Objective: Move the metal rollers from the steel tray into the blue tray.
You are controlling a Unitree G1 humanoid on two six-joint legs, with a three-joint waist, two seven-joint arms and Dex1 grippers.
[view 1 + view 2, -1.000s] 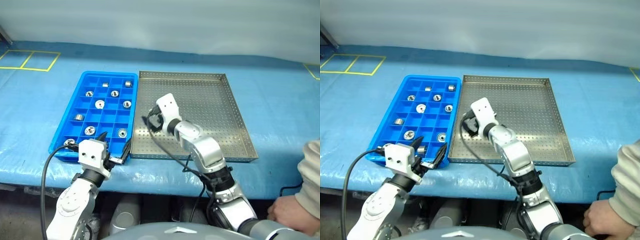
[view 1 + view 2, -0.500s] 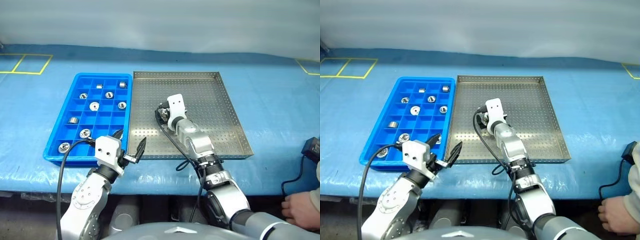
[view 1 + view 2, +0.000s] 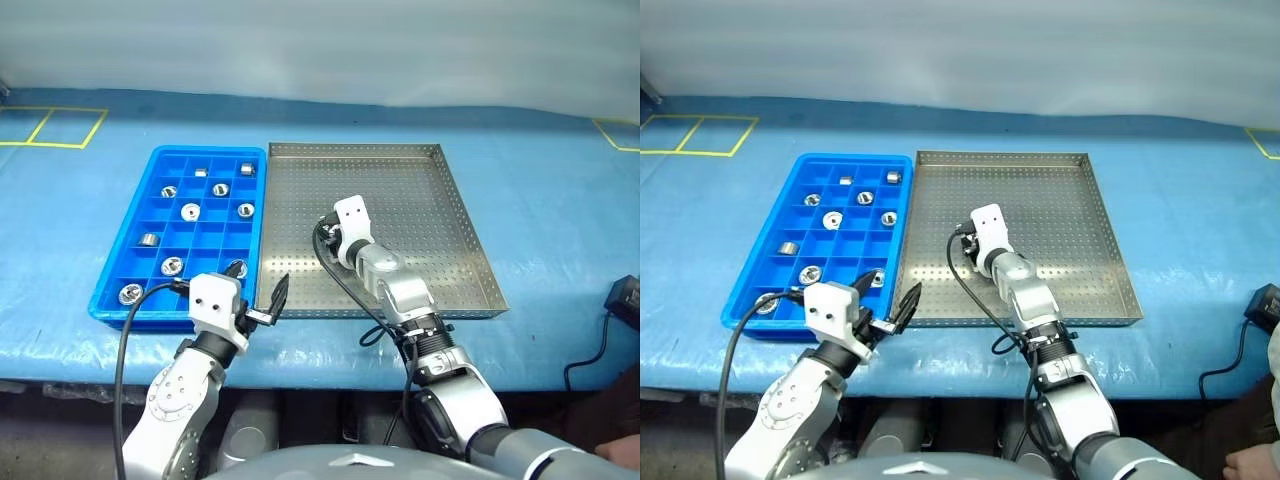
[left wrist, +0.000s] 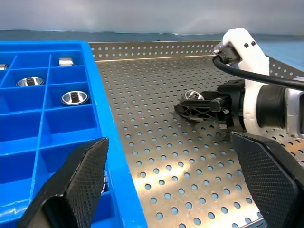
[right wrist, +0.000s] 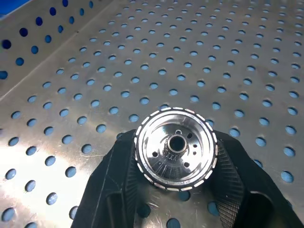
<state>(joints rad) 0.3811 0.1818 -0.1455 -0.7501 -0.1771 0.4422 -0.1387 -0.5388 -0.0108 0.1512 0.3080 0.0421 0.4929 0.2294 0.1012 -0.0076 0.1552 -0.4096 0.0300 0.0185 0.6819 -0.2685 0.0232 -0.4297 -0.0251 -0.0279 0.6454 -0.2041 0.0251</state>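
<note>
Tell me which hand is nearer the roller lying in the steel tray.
Right. The right hand is closed on the roller in the steel tray. The left hand hovers open at the blue tray's near corner.

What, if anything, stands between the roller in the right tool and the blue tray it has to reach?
Only low walls: the steel tray's left rim and the adjoining blue tray's right wall lie between them. The right tool grips the roller; the left tool hovers at the trays' near edge.

head cameras overlook both trays; wrist cameras low, close over steel tray (image 4: 156, 142)
</note>
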